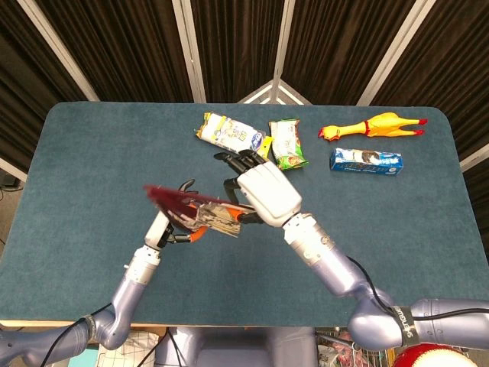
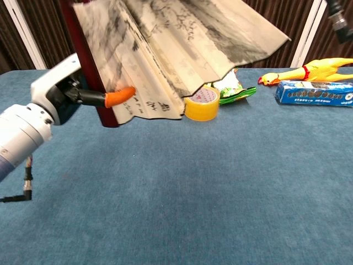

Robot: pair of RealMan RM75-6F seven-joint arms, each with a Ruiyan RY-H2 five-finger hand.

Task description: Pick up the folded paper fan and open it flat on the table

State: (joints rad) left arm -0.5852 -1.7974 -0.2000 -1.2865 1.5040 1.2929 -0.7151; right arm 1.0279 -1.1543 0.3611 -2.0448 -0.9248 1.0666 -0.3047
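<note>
The half-spread paper fan [image 2: 165, 49] was held above the table [image 1: 92, 176] by both hands: left hand [image 1: 177, 222] at nine o'clock, right hand [image 1: 263, 193] at three.

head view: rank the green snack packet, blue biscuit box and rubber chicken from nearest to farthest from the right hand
From the right hand:
1. green snack packet, just beyond the hand, toward the table's far edge.
2. blue biscuit box, off to the right side.
3. rubber chicken, farthest, at the far right behind the box.
</note>
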